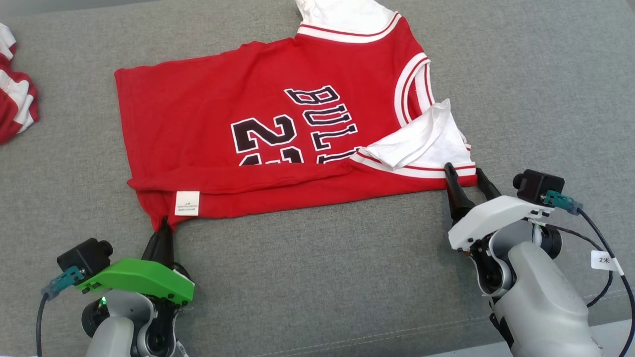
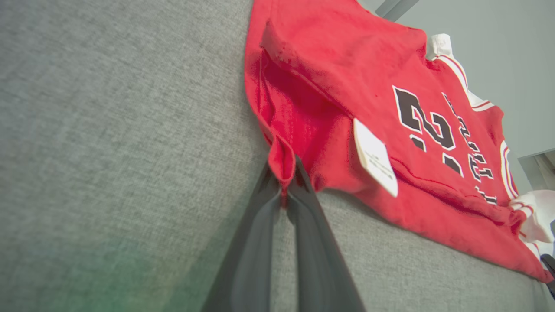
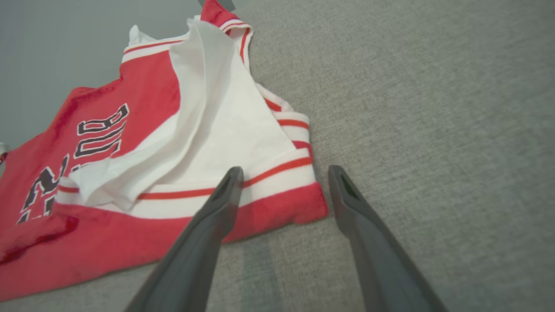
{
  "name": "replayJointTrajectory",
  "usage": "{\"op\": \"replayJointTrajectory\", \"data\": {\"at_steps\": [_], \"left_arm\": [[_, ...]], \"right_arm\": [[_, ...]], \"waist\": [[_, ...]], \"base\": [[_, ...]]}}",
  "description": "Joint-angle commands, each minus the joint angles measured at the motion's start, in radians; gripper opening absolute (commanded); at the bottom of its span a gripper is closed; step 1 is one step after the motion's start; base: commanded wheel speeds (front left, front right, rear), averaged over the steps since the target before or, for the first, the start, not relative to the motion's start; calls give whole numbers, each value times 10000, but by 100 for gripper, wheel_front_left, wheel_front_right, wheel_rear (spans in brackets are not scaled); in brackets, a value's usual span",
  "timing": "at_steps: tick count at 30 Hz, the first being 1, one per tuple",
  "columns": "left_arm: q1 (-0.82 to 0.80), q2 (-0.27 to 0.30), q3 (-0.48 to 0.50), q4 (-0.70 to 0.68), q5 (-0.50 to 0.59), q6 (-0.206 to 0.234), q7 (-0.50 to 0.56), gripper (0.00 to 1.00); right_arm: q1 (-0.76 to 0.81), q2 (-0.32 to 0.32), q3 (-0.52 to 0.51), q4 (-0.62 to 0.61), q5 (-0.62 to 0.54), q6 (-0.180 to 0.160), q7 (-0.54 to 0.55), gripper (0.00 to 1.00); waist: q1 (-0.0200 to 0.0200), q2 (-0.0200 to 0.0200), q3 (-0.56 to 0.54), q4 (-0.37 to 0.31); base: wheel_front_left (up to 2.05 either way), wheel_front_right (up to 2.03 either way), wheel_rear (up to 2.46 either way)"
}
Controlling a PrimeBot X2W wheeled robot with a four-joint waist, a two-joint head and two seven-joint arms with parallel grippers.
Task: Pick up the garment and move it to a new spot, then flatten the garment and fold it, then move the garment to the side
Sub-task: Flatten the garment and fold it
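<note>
Nearest me, at the lower left of the head view, my left tool [image 1: 163,225] is pinched tight on the bottom corner of the jersey [image 1: 208,114]. In the left wrist view a small ridge of red cloth stands up between the two dark fingers. At the lower right, my right tool [image 1: 465,171] stands wide. Its tips straddle the jersey's other near corner, one finger over the striped trim and the other over bare surface [image 1: 317,277].

A white label [image 1: 187,203] sits on the folded near hem, just beside the left tool; its print is too small for me to read. A white tag [image 1: 603,260] on the right arm's cable reads "2米". On the jersey's chest I can read "BULL" in black letters outlined in white, sideways to me. Beside it is a "2" and a second digit that the fold cuts off.

The jersey lies across the middle of the frame, its near edge folded over in a long red band. Its far shoulder reaches the top edge. A crumpled white sleeve [image 1: 421,141] rests on its right end, bordered by red and white ribbed trim.

The surface is grey woven fabric, with open room below the jersey and to its right. At the far left edge lies another red and white cloth [image 1: 15,94], well apart.
</note>
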State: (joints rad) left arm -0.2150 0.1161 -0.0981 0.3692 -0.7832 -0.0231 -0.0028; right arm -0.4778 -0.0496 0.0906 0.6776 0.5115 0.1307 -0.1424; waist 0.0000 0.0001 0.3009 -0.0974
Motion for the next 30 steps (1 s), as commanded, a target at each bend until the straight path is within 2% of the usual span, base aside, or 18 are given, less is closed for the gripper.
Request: {"op": "replayJointTrajectory", "data": {"at_steps": [1, 5, 6, 9, 14, 19, 25, 30], "left_arm": [[127, 47, 13, -195, 140, 54, -81, 0], [306, 48, -58, -874, 190, 151, -90, 0], [340, 49, -83, -1036, 184, 158, -99, 0], [454, 72, -120, -1499, 228, 178, -164, 0], [656, 149, -131, -2197, 336, 283, -222, 0], [877, 229, -172, -2751, 397, 351, -140, 0], [1806, 169, -142, -4071, -66, 425, 148, 0], [2888, 122, -151, -4845, -457, 584, 500, 0]], "right_arm": [[-187, -17, 2, 160, 91, 0, -5, 100], [-451, -11, 148, 718, 55, 1, 224, 100], [-515, -2, 193, 792, 88, 1, 217, 67], [-618, 3, 481, 689, 571, 1, 233, 0], [-705, -54, 399, 164, 806, 0, 35, 0], [-453, -245, 62, -641, 1171, 0, 342, 0], [644, -645, -639, -2662, 2120, 0, 1637, 0], [2011, -682, -1295, -4043, 1965, 0, 2742, 0]], "waist": [[0, -1, -19, 53], [0, -1, -51, 187], [0, -1, -58, 234], [0, -1, -110, 312], [0, -1, -301, 334], [0, -1, -496, 320], [0, -1, -736, 292], [0, -1, -858, 296]], "base": [[0, 0, 0], [0, 0, 0], [0, 0, 0], [0, 0, 0], [0, 0, 0], [0, 0, 0], [0, 0, 0], [0, 0, 0]]}}
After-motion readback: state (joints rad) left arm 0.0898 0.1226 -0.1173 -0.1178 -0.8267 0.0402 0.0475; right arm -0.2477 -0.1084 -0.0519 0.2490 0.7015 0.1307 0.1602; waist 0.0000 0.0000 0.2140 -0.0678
